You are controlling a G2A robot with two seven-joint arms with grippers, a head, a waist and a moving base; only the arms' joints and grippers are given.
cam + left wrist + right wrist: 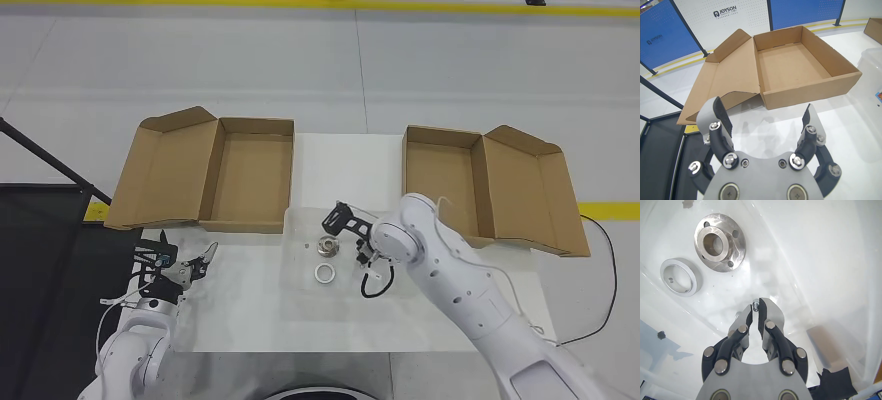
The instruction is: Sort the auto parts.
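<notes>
My right gripper (755, 306) is down inside the clear plastic bin (829, 256), shut on a small silver bolt (755, 304) held between its tips. A second small bolt (737, 314) peeks out beside one finger. A steel flange (720, 242) with a raised hub and a flat aluminium ring (680, 276) lie on the bin floor beyond the gripper. From above, the flange (327, 245) and ring (325, 272) sit in the bin (300, 215) to the left of the right gripper (358, 257). My left gripper (762, 108) hangs open and empty over the table's left edge.
An open cardboard box (250, 175) with its lid folded out stands at the back left, just ahead of the left gripper (187, 262). A matching open box (440, 185) stands at the back right. A black cable (378, 285) loops by the bin.
</notes>
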